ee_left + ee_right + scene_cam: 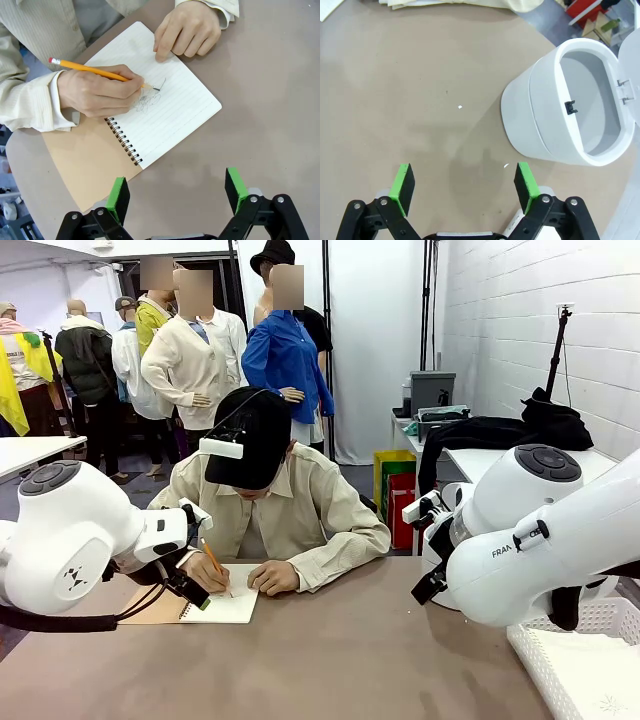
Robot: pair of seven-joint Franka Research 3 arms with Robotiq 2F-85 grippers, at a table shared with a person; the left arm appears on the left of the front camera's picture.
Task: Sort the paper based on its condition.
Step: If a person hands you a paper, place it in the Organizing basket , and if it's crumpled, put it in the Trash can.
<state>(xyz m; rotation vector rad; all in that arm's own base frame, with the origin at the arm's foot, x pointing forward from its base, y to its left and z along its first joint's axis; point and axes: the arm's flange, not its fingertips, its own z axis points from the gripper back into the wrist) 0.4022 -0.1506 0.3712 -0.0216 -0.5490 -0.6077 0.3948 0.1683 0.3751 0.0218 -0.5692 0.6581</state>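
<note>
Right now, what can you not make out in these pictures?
Left wrist view: the drawing on the notebook is too faint to read; a hand overlaps it.
Front view: the lattice tray is cut off by the edge and partly behind the right arm.
Right wrist view: the lid of the bin is cut off by the right edge.

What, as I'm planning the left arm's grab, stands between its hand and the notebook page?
The person's drawing hand, holding a pencil, and other hand rest on the spiral-bound page, beyond the open left hand.
</note>
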